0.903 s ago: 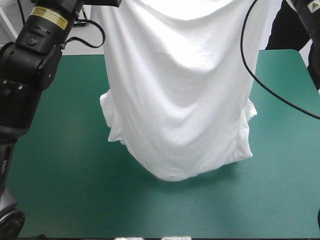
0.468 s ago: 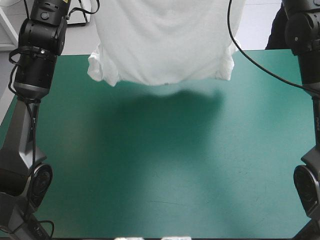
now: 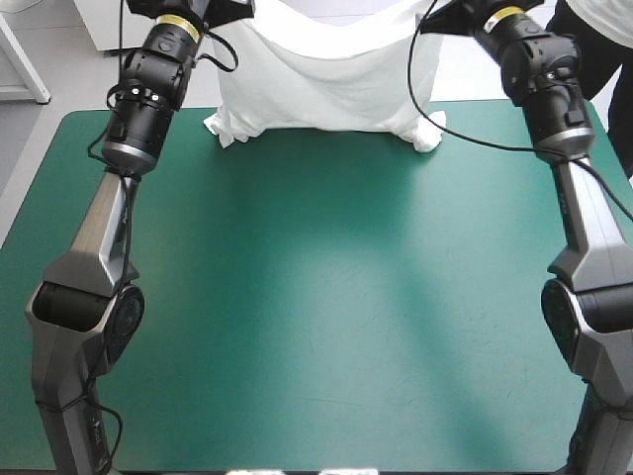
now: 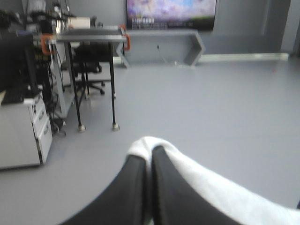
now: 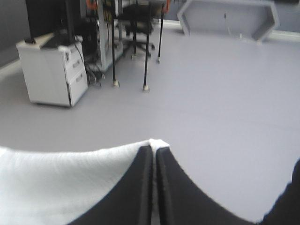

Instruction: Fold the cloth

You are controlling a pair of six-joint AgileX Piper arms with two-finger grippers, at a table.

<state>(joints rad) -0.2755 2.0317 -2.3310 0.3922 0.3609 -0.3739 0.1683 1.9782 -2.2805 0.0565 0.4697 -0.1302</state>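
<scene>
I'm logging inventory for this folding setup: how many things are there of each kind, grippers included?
White short-sleeved T-shirt, hanging over the table's far edge: 1
Black two-fingered grippers: 2, the left gripper and the right gripper, each shut on the T-shirt
Teal-green table cover: 1
Total: 4

The bench [image 3: 326, 327] carries a teal-green cover [image 3: 247, 228] with rounded far corners. Soft shadows lie across it, and a faint line, perhaps a crease, shows near the front edge.
</scene>
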